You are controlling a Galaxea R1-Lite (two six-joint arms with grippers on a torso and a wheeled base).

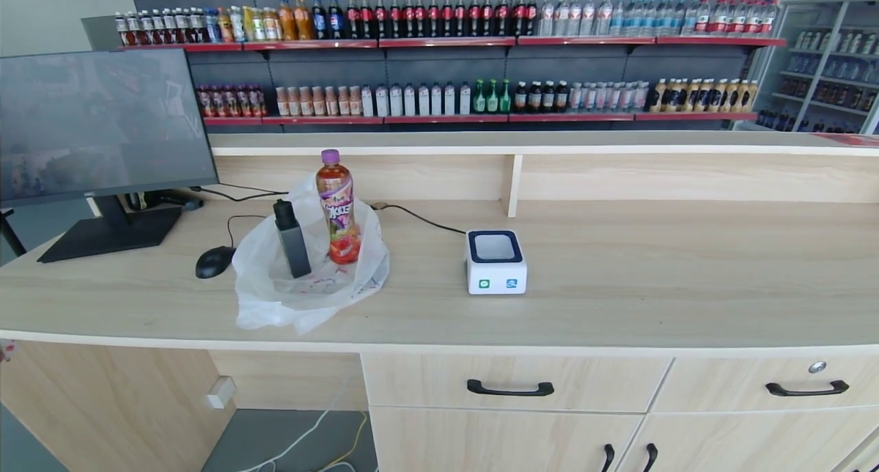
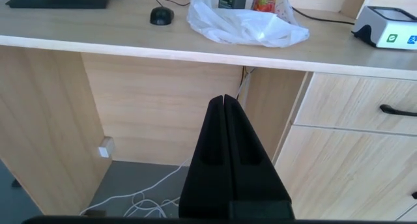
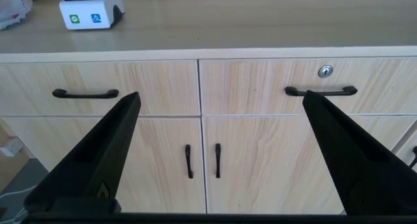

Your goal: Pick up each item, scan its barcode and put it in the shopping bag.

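Bottle [image 1: 337, 207] stands, seemingly bagged, well beyond left hand [image 2: 224, 100].

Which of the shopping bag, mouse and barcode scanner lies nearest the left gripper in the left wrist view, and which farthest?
From the shut left gripper, below the counter front:
1. shopping bag, on the counter just ahead.
2. mouse, off the bag's left side, farther back.
3. scanner, well toward the robot's right.
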